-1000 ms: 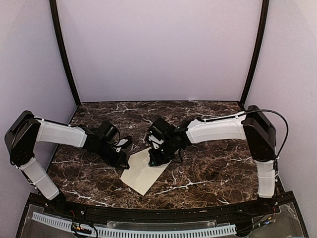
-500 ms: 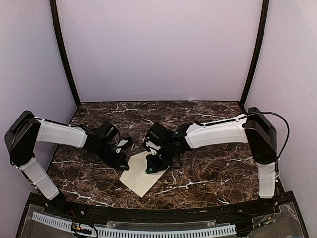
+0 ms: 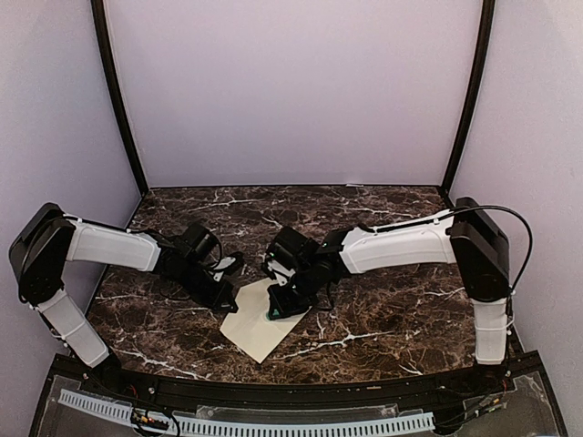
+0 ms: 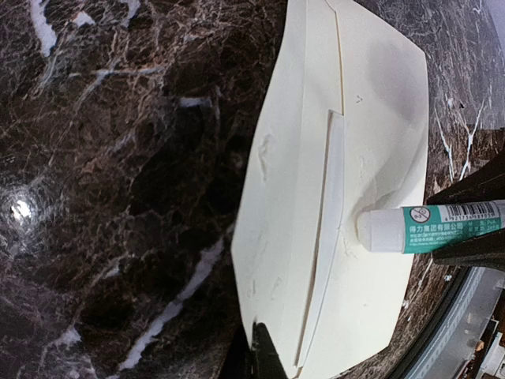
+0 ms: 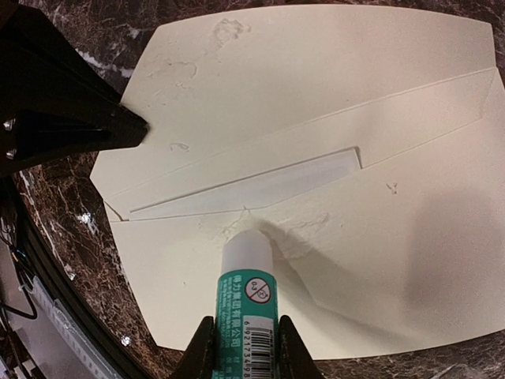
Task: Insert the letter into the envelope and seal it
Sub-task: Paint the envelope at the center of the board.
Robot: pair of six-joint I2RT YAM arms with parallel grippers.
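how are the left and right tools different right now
The left tool is shut on the edge of the envelope; the right tool is shut on a glue stick. The left tool's tip sits at the edge of the envelope; the right tool is off the paper, only the stick's white end touching it beside the letter. Both are low over the envelope.

Table: dark brown marble-patterned top with white veining, running out past both grippers to the left, right and far side. One item lies flat on it: envelope, long, cream-yellow, flap open, surface slightly wrinkled. It sits directly beneath the right gripper, and one edge reaches the fingertips of the left gripper, which touch it.
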